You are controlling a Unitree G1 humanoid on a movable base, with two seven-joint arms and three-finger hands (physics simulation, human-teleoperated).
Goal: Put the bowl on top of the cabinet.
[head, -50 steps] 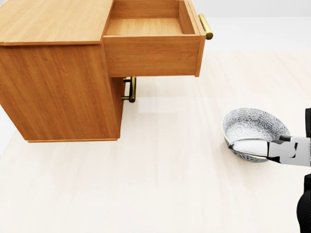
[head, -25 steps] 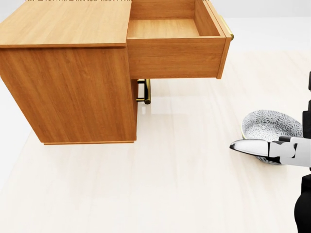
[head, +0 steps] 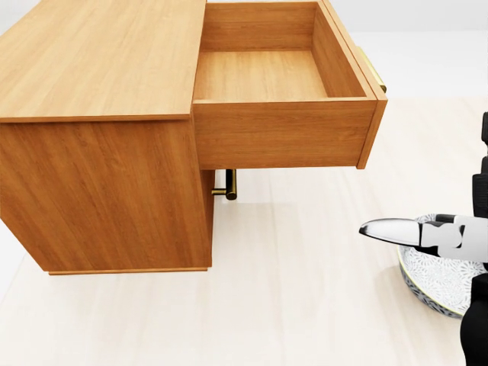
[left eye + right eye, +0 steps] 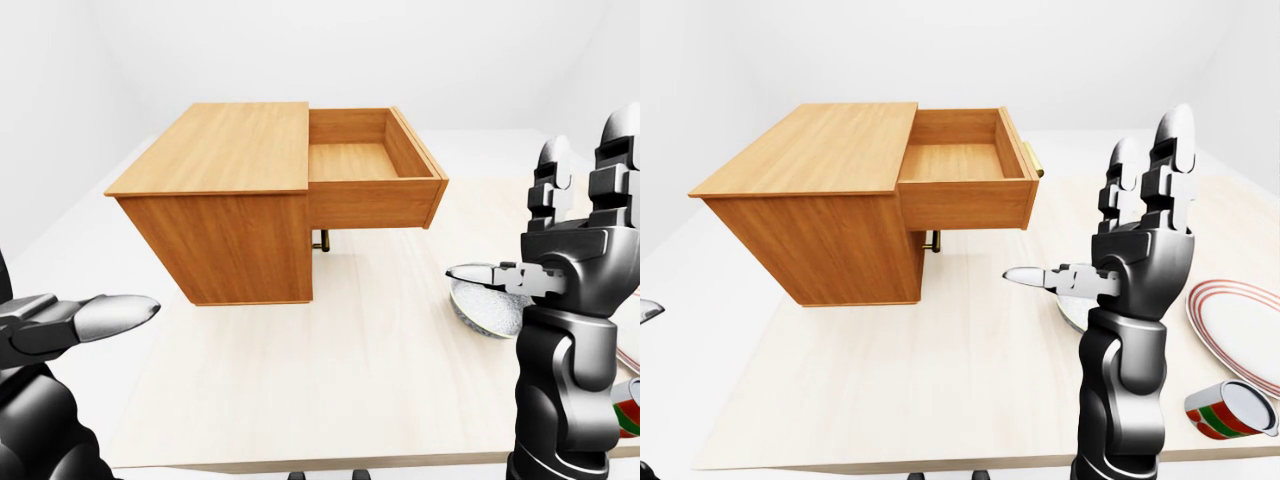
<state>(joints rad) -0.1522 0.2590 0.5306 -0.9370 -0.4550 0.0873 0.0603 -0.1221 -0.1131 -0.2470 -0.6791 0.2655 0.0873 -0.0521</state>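
Observation:
A grey-white patterned bowl point(image 3: 436, 279) rests on the pale table at the head view's lower right, right of the wooden cabinet point(image 3: 99, 61). The cabinet's flat top is bare, and its upper drawer point(image 3: 263, 76) is pulled out and empty. My right hand point(image 4: 1120, 230) stands open just above and in front of the bowl. Its fingers point up and its thumb point(image 3: 389, 229) points left over the bowl's rim, holding nothing. In the left-eye view's lower left corner, my left hand point(image 4: 75, 322) is open and far from the bowl.
A red-rimmed plate point(image 4: 1240, 325) and a tipped can point(image 4: 1230, 410) lie at the right-eye view's lower right. A brass handle point(image 3: 229, 185) sticks out under the open drawer. The table's near edge point(image 4: 940, 462) runs along the bottom.
The whole head view has shifted: the cabinet looms larger and lower, and the bowl has slid to the bottom right, so the camera moved. My right hand keeps its place by the bowl.

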